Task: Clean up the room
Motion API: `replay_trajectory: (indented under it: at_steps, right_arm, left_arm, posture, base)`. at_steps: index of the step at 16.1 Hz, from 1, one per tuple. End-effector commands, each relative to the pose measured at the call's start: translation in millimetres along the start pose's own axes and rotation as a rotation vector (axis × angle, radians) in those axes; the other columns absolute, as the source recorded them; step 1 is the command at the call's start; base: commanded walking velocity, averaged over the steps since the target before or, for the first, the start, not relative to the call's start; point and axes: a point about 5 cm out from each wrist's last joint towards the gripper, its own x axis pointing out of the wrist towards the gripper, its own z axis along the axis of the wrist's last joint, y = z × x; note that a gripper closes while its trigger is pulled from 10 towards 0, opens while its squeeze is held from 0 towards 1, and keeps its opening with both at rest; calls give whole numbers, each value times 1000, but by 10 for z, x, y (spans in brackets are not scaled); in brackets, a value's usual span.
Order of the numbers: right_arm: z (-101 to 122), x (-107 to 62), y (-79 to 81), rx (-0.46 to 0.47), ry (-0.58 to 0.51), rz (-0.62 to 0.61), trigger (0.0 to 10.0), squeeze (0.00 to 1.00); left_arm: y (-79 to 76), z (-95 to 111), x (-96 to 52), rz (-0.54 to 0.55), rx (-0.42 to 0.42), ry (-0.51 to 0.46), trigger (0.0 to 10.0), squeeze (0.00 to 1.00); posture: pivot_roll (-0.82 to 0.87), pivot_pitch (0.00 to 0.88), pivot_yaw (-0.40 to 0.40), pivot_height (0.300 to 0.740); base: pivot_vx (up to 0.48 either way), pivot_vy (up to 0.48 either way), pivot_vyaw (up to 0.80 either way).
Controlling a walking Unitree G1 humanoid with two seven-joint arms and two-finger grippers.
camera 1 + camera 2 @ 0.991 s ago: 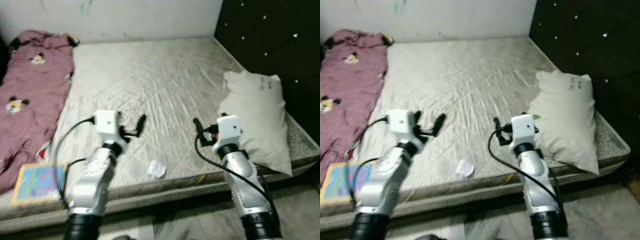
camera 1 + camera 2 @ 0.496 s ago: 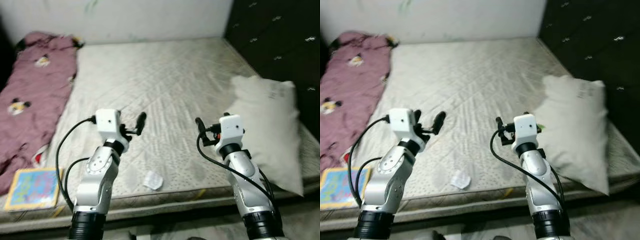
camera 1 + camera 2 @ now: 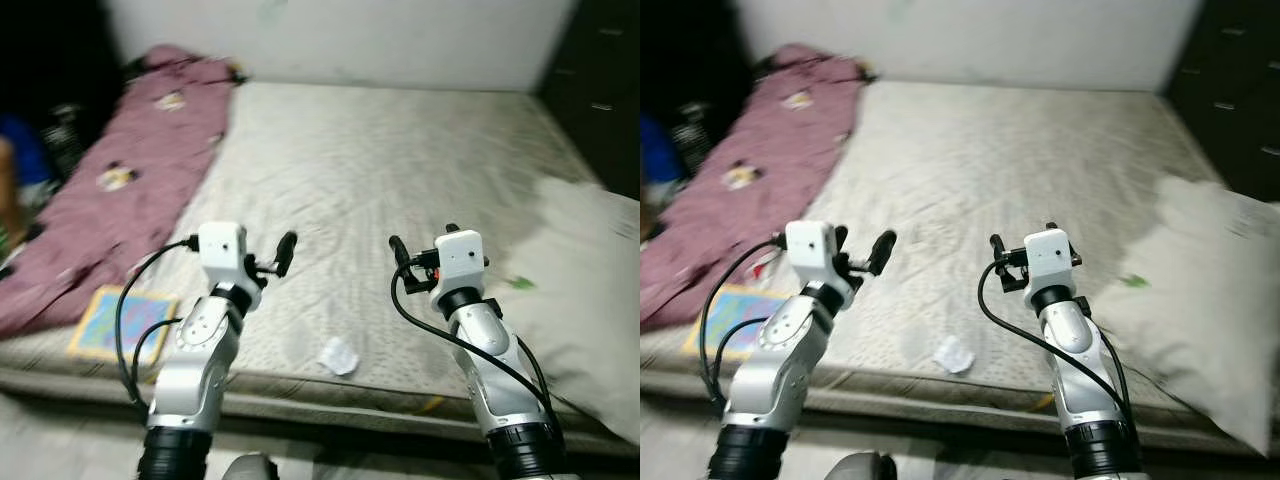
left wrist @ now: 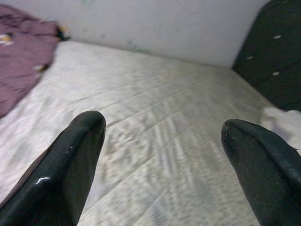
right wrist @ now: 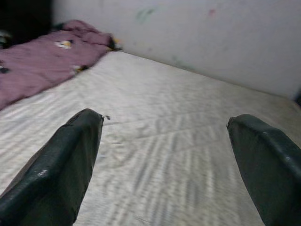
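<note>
A bare quilted mattress (image 3: 400, 160) lies in front of me. A crumpled white paper (image 3: 340, 355) sits near its front edge, between my two arms. A colourful flat book (image 3: 120, 322) lies at the front left corner, beside a maroon blanket (image 3: 140, 180) with cartoon prints along the left side. A cream pillow (image 3: 590, 290) rests on the right. My left gripper (image 3: 862, 243) and right gripper (image 3: 1022, 237) hover above the mattress, both open and holding nothing. The wrist views show the left fingers (image 4: 70, 160) and right fingers (image 5: 66, 160) spread wide over the mattress.
A black tufted headboard (image 3: 600, 90) stands on the right and a pale wall (image 3: 380, 35) runs along the far side. Dark clutter (image 3: 40, 150) sits past the left edge of the bed. The grey floor (image 3: 60, 430) shows at the front.
The camera has swung left: the pillow slid toward the right edge, while the blanket and book came further into view. Both arms keep the same raised pose with open fingers.
</note>
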Motion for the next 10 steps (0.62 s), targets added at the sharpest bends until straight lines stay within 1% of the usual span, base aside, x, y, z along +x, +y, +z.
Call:
replay_trajectory:
  at_steps: [1, 3, 5, 6, 10]
  right_arm:
    - [3, 1, -14, 4, -7, -1, 10000, 0]
    - [0, -9, -8, 13, -6, -3, 10000, 0]
    - [-13, -9, -1, 21, 1, -5, 10000, 0]
    - [-24, -10, 0, 26, 7, -9, 10000, 0]
    - [-25, -11, -11, 31, 8, -15, 10000, 0]
  left_arm:
    - [40, 26, -19, 3, 14, -7, 10000, 0]
    - [125, -9, -41, 54, 10, 24, 10000, 0]
    - [114, 15, -31, 50, 14, 18, 10000, 0]
    - [107, 8, -31, 45, 2, 26, 10000, 0]
    - [72, 8, -17, 26, -12, 30, 10000, 0]
  posture:
    - [-21, 0, 26, 740]
    - [-17, 0, 27, 740]
    - [-13, 0, 31, 740]
    - [-14, 0, 33, 740]
    - [-17, 0, 32, 740]
  base:
    - [0, 0, 0]
    - [0, 0, 0]
    - [0, 0, 0]
    - [0, 0, 0]
    - [0, 458, 0]
